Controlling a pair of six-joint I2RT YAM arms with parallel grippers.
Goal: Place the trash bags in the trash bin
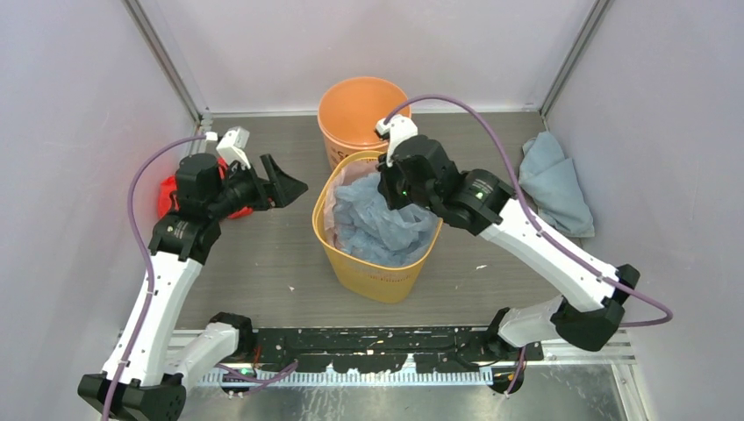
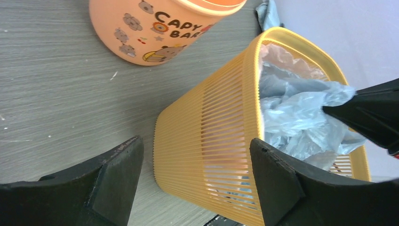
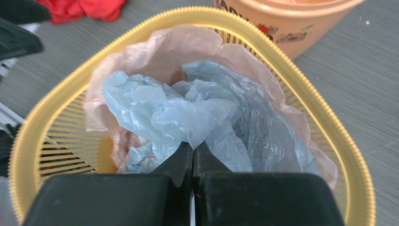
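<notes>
Blue bag (image 3: 188, 113) plastic is pinched at the tips of your right fingers (image 3: 187, 157), which are clamped tight on one fold; a pink bag (image 3: 188, 42) lies around it, both inside the yellow bin (image 3: 291, 80). Your left fingers (image 1: 282, 181) are released, spread wide, with that bin's wall just ahead of them. Past both pairs of fingers the orange bin (image 1: 360, 105) stands upright on the surface (image 1: 263, 263), close behind the yellow one
</notes>
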